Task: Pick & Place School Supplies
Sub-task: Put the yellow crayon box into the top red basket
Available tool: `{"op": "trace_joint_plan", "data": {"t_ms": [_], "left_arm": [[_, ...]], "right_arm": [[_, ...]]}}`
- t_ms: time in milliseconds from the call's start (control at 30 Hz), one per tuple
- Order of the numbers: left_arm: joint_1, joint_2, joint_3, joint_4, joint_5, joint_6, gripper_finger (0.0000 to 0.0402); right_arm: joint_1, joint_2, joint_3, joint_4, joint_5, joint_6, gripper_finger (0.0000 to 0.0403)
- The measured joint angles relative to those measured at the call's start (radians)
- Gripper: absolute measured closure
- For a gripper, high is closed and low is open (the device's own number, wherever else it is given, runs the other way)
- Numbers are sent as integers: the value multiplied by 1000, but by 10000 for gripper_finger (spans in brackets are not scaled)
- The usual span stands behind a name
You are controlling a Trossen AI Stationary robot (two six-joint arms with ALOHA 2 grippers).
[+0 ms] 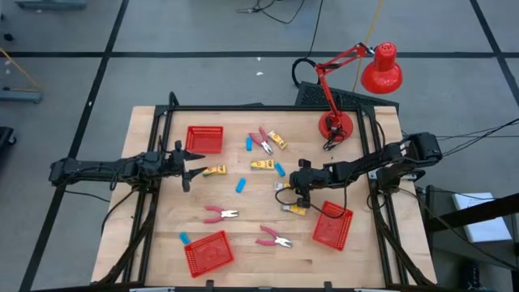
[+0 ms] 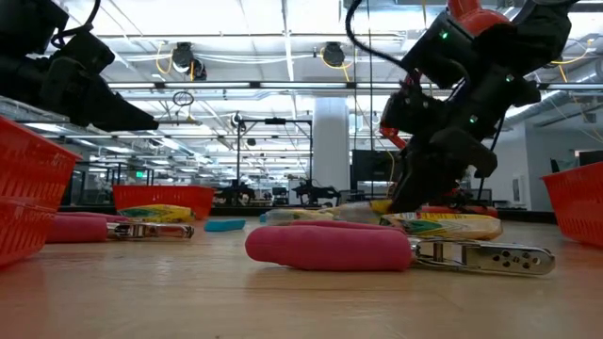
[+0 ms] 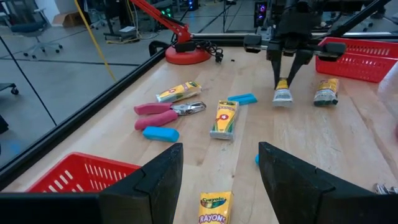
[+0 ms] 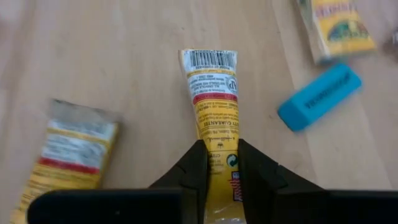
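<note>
School supplies lie scattered on the wooden table: pink-handled pliers [image 1: 220, 214], blue erasers [image 1: 241, 186] and yellow crayon packs [image 1: 261, 165]. My right gripper [image 1: 297, 185] is mid-table, shut on one yellow pack [image 4: 214, 106]. A second pack [image 1: 294, 209] lies flat just on its near side. My left gripper [image 1: 193, 173] is open at the table's left, its fingers level and pointing at another crayon pack [image 3: 215, 208] without touching it. My right gripper pinches the yellow pack between its two fingers [image 4: 194, 168] at one end [image 4: 217, 158]. It comes from above, with the fingers along the pack's length. The pack sticks out ahead of the fingers, barcode end [image 3: 283, 96] farthest out. Whether that end touches the table I cannot tell.
Three red mesh baskets stand on the table: far left [image 1: 204, 139], near left [image 1: 208, 251] and near right [image 1: 332, 225], the last close to my right gripper. A red desk lamp [image 1: 336, 126] stands at the far right. More pliers [image 1: 274, 238] lie near the front.
</note>
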Motion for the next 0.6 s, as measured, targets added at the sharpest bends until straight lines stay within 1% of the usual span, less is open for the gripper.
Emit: {"op": "trace_joint_plan", "data": {"t_ms": [167, 300, 433, 600], "left_arm": [[0, 0, 0, -1, 0, 0, 188], [0, 0, 0, -1, 0, 0, 188], [0, 0, 0, 0, 0, 3, 188], [0, 0, 0, 1, 0, 3, 188]], "right_arm": [[9, 0, 0, 86, 5, -25, 353], [8, 0, 0, 162, 35, -62, 353], [-3, 0, 0, 328, 55, -134, 353], [-56, 0, 3, 545, 55, -231, 353]]}}
